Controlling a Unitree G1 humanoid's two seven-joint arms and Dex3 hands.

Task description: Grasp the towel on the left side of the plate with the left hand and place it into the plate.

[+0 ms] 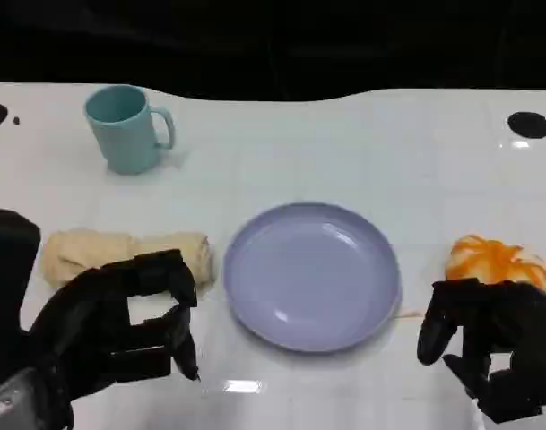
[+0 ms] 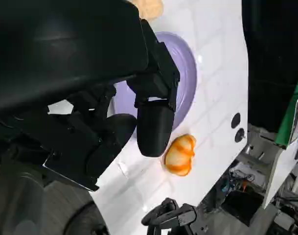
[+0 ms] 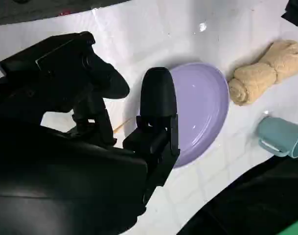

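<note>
A rolled beige towel [image 1: 111, 253] lies on the white table just left of the lavender plate [image 1: 310, 273]; it also appears as the towel [image 3: 263, 73] beside the plate [image 3: 202, 110] in the right wrist view. My left hand [image 1: 116, 327] hovers just in front of the towel, fingers closed and holding nothing. My right hand [image 1: 492, 345] sits at the lower right, in front of an orange object, fingers curled loosely with nothing in them. The plate [image 2: 185, 73] is empty.
A teal mug [image 1: 125, 127] stands at the back left. An orange-and-white object [image 1: 495, 260] lies right of the plate. Black round marks [image 1: 528, 124] sit near the table's far corners. The table's far edge meets darkness.
</note>
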